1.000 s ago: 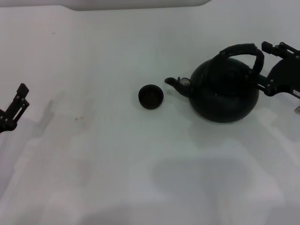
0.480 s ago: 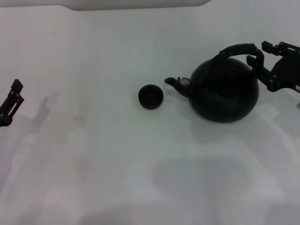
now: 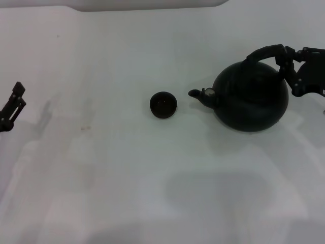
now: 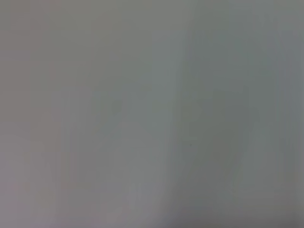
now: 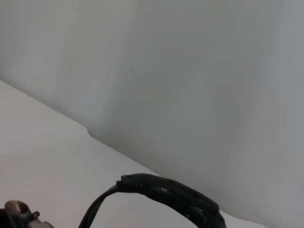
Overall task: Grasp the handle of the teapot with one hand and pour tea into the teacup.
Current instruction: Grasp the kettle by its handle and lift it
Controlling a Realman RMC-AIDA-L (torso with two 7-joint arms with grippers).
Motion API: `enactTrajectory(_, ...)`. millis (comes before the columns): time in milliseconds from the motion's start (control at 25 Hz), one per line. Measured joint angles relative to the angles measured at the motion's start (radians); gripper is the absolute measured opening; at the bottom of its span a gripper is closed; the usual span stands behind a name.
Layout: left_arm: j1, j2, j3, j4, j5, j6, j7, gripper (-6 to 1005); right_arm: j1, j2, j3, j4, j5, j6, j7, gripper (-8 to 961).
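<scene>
From the head view, the teapot (image 3: 251,96) sits on the white tabletop (image 3: 127,168) toward the right side, its short spout (image 3: 199,94) pointing left at the teacup (image 3: 163,105). The cup stands by itself just beside the spout tip, with a small gap of bare surface between them. The handle (image 3: 264,52) arches over the pot and leans toward the right, where the right hand (image 3: 288,63) is closed around its far end; the fingers wrap the handle just above the pot's right shoulder. The pot looks tipped a little, with the spout riding slightly above the cup's rim. Far over at the left edge, the left hand (image 3: 12,104) hangs above the tabletop, well apart from both pot and cup; I cannot tell how far its fingers are parted, and it has hold of nothing.

The left wrist view shows only a flat grey-white surface with nothing to pick out.

In the right wrist view, the handle (image 5: 166,194) curves across the lower part of the picture as a thick black arc, and a bit of the spout's pale tip (image 5: 19,211) shows at the corner. Behind it lies the white tabletop (image 5: 57,156).
</scene>
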Motion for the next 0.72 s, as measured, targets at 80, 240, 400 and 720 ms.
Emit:
enactTrajectory(80,-0.003,0.0,0.0,0.0,-0.001,0.003,0.0,772,0.006,0.001,-0.003,-0.003,0.0,0.0,0.0,216)
enactTrajectory(240,-0.005,0.0,0.0,0.0,-0.003,0.003,0.0,772,0.016,0.003,-0.004,-0.006,0.0,0.0,-0.007,177)
enactTrajectory(400,-0.002,-0.001,0.0,0.0,-0.011,0.001,0.001,771,0.019,0.006,-0.021,-0.018,0.078,0.006,-0.123,155)
enactTrajectory(720,0.013,-0.007,0.0,-0.005,-0.012,-0.018,-0.003,770,0.017,0.005,-0.07,-0.001,0.191,0.01,-0.201,131)
